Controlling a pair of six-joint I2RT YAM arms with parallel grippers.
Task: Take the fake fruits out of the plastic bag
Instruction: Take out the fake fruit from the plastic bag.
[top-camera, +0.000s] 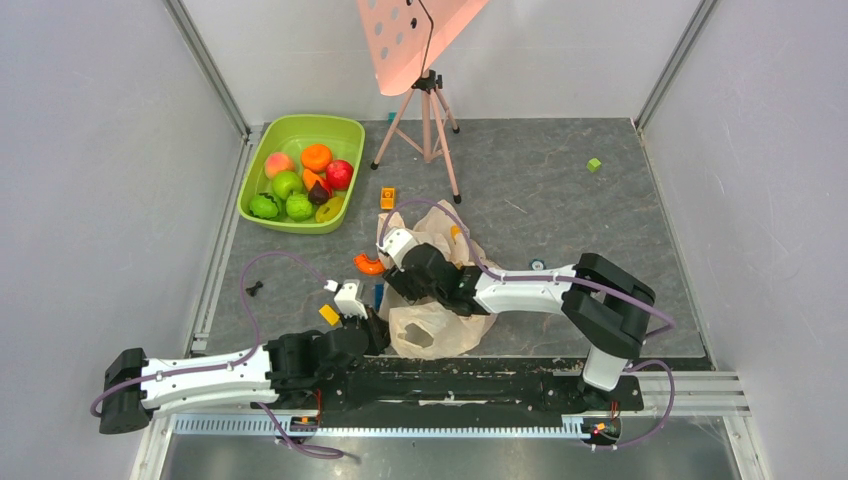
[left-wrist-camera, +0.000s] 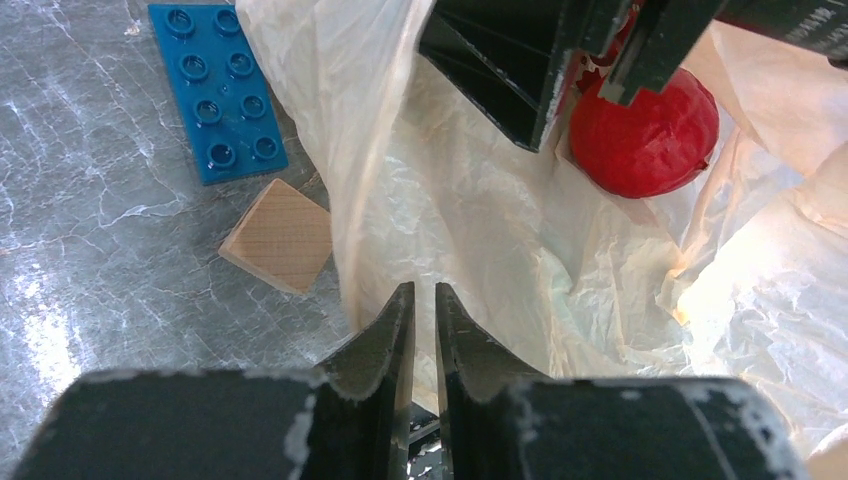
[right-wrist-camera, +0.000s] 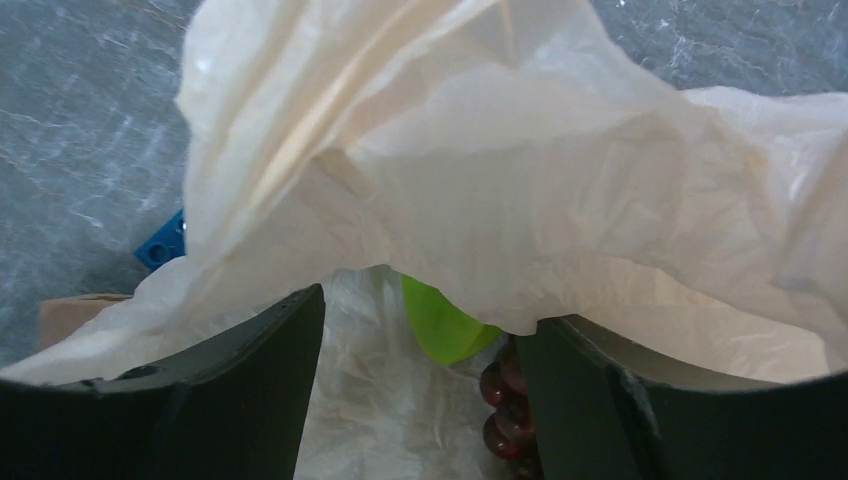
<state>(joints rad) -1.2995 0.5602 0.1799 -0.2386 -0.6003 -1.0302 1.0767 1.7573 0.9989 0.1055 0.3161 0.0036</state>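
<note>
The plastic bag lies crumpled at the table's middle, pale and crinkly. My left gripper is at its left edge, and in the left wrist view it is shut on a fold of the bag. My right gripper reaches into the bag mouth from the right and is open. Between its fingers lie a dark red grape bunch and a green piece, under the bag film. A red apple lies inside the bag below the right fingers. Several fake fruits sit in the tub.
A lime-green tub stands at the back left. A blue studded plate and a wooden block lie left of the bag. A yellow block, an orange arc piece, an orange block and a tripod are nearby.
</note>
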